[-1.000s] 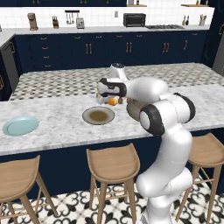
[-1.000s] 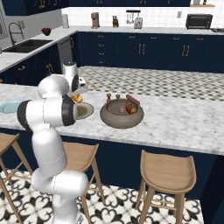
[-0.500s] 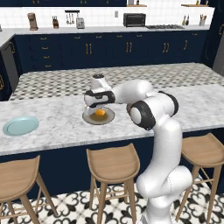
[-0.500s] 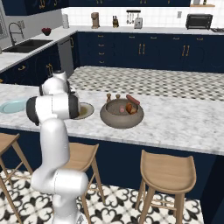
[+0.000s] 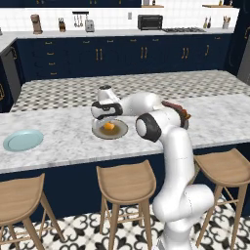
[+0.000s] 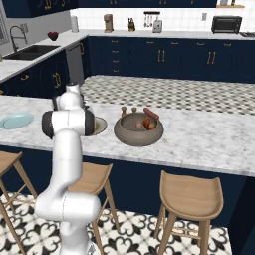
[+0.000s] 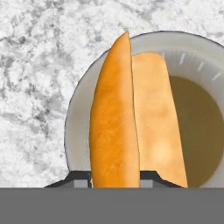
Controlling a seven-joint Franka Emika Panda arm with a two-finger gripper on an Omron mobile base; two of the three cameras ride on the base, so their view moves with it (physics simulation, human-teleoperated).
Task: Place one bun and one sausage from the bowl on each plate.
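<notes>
Gripper (image 5: 108, 122) clamped on a split orange bun (image 7: 131, 118), held directly above the grey-tan plate (image 7: 78, 127) on the marble counter (image 5: 63, 136). Bowl (image 6: 138, 129) sits beside that plate, a sausage (image 6: 151, 113) on its rim. Pale blue plate (image 5: 23, 140) lies well apart.

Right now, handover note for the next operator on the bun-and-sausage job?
Gripper: shut on the golden-orange split bun, held just above the grey-tan plate with the brown centre.
Deep dark stone-look bowl: on the counter right of that plate, food still inside, one sausage on its far rim.
Pale blue plate: far left, nothing on it.
Done: nothing released yet.
Left: release this bun, add a sausage, then fill the blue plate.
</notes>
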